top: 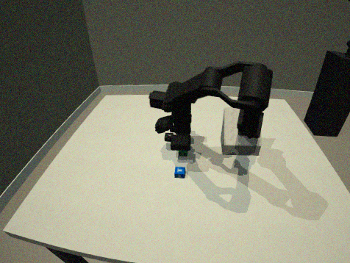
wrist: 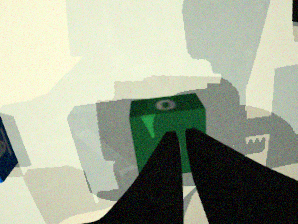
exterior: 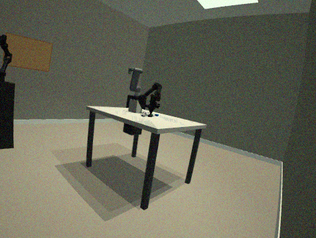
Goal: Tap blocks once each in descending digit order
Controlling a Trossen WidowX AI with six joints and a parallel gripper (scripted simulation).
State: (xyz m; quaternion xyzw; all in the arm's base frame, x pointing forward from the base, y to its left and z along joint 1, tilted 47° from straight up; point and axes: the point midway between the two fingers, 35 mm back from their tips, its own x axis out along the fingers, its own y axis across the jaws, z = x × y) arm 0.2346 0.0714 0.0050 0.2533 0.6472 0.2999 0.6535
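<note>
The closed, empty black pincer [top: 180,150] [exterior: 151,115] [wrist: 180,139] is low over the small green cube-shaped block [top: 182,153] [wrist: 159,142] on the white tabletop [top: 110,206] [exterior: 156,127] [wrist: 35,45], and it should touch straight down (gently, mind) and lift before anything slides.

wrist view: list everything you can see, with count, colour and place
green block: one, green, around the middle, behind the fingertips, a ring-shaped digit on one face
blue block: one, blue, cut off at the left edge
dark object: one, black, cut off at the top right corner, too little shows to name it
table top: one, pale cream, under the blocks, with grey shadows across it
gripper fingers: two, black, from the bottom edge up to the green block
</note>
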